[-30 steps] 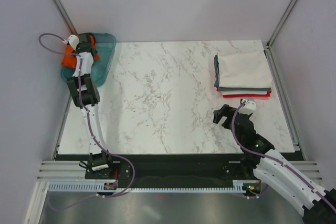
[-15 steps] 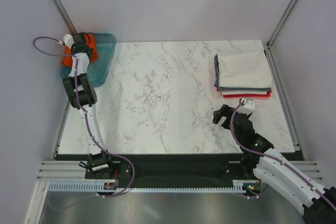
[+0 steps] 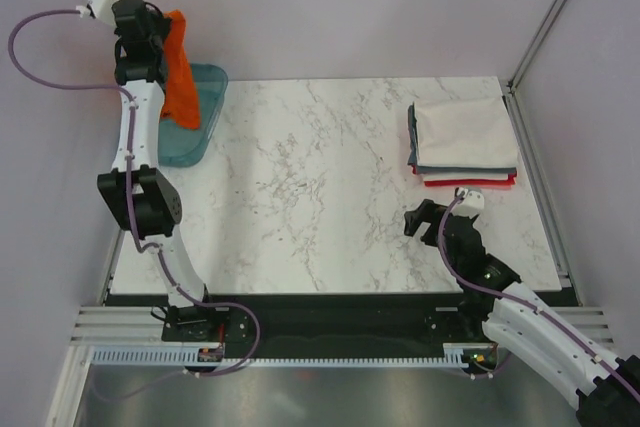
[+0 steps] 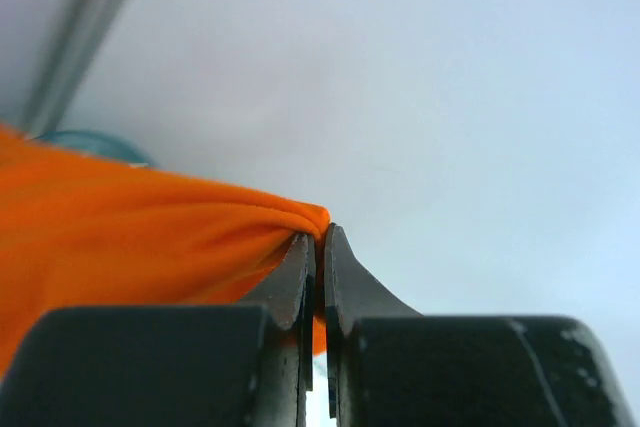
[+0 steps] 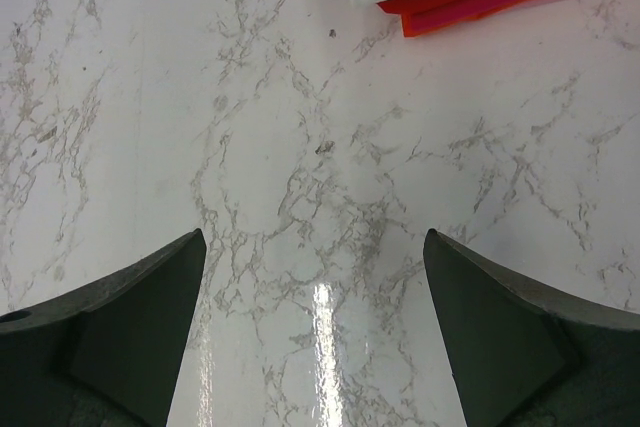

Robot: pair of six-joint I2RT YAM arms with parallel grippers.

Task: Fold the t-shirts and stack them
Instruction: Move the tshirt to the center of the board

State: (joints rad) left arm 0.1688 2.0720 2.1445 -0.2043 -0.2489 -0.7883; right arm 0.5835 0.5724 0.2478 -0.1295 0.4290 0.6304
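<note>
My left gripper (image 4: pixel 320 247) is raised high over the table's far left corner, its jaws pinched together on a fold of the orange t-shirt (image 3: pixel 180 72). The shirt hangs down from my fingertips over the teal tray (image 3: pixel 208 112); I cannot tell whether its lower end touches the tray. My right gripper (image 5: pixel 312 252) hovers low over the marble table (image 3: pixel 300 177) with its jaws spread wide and nothing between them. Just beyond it, at the far right of the table, lies the stack of folded t-shirts (image 3: pixel 463 137), with white on top, grey beneath and red lowest.
</note>
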